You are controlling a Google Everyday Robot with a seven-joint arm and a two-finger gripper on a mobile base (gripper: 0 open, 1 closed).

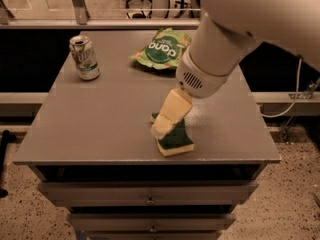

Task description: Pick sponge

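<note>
The sponge [177, 139], dark green on top over pale yellow foam, lies flat near the front edge of the grey table [100, 119]. My gripper [164, 126] hangs from the large white arm, which comes in from the upper right. Its pale yellow finger [172, 111] points down-left and covers the sponge's upper left part. The tip is right over the sponge; I cannot tell whether it touches.
A green and white soda can [85, 57] stands at the table's back left. A crinkled green snack bag [162, 49] lies at the back centre. Drawers sit below the table's front edge. A cable hangs at the right.
</note>
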